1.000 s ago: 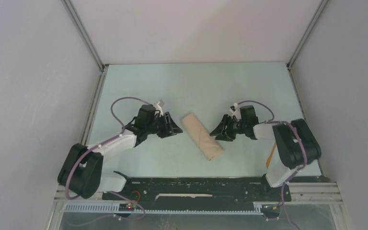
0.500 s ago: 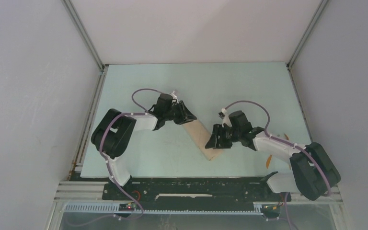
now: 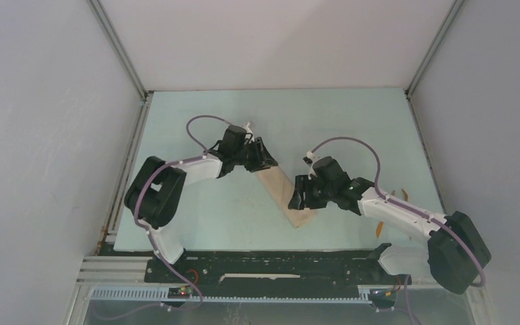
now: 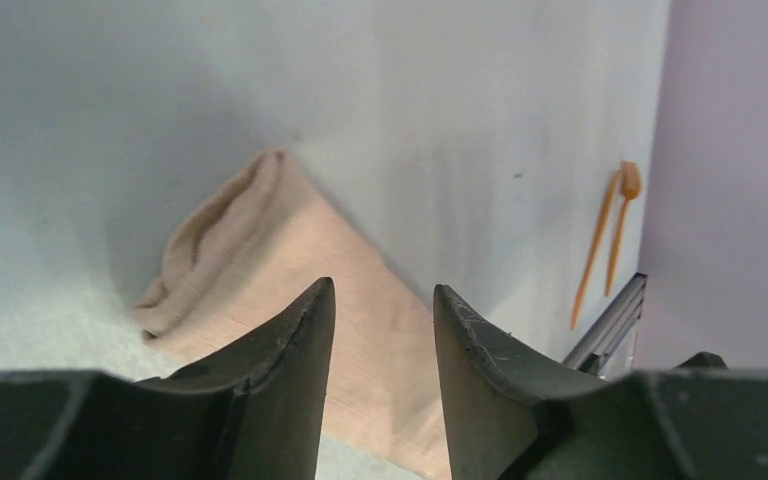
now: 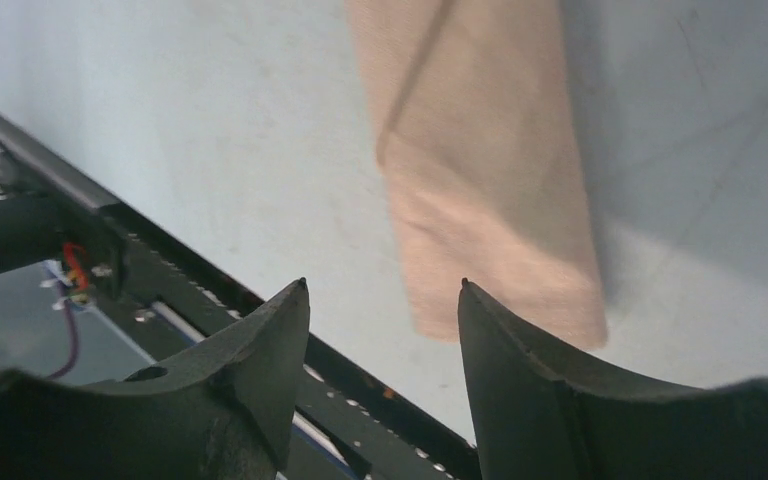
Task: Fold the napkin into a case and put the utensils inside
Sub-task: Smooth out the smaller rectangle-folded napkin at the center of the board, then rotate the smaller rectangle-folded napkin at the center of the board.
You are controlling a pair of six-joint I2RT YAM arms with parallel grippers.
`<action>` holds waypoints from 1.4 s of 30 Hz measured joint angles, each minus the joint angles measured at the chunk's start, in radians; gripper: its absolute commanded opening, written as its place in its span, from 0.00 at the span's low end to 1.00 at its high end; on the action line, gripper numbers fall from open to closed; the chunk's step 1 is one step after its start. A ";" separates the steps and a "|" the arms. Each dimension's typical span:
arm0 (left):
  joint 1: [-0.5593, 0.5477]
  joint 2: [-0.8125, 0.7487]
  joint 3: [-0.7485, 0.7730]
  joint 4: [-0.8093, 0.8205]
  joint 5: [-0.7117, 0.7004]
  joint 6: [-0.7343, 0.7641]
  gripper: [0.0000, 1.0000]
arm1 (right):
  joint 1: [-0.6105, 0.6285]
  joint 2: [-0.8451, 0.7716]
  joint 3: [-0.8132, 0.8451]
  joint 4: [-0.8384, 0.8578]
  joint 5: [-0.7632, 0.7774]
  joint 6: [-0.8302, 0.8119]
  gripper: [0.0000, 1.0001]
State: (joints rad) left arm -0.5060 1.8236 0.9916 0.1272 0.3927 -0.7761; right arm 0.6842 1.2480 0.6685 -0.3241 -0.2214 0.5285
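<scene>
Currently the narrow beige-tan folded cloth case (image 3: 286, 194) lies diagonally mid-surface on the pale green table (image 3: 196, 122), empty. The 2 thin orange-brown stick utensils (image 4: 600, 235) sit by the right edge. At its 2 ends the left gripper (image 3: 265, 161) and right gripper (image 3: 299, 198) hover, fingers parted, grasping nothing. Risk: a snagged layer unfolds the pocket.

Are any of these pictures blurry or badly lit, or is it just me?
Top view: soft, even light, all sharp, hardly any shadow. Left wrist view: its fingers loom dark and slightly soft up close; the case and utensils are clear. Right wrist view: fingers dark again, with a grey shadow beside the case.
</scene>
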 measured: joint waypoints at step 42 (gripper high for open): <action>-0.002 -0.869 -0.271 -0.338 -0.079 0.150 0.57 | -0.277 -0.252 -0.137 -0.102 0.141 0.176 0.78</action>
State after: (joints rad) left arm -0.5083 0.9546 0.7204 -0.2104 0.3134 -0.6266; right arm 0.4072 0.9962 0.5320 -0.4259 -0.0803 0.7048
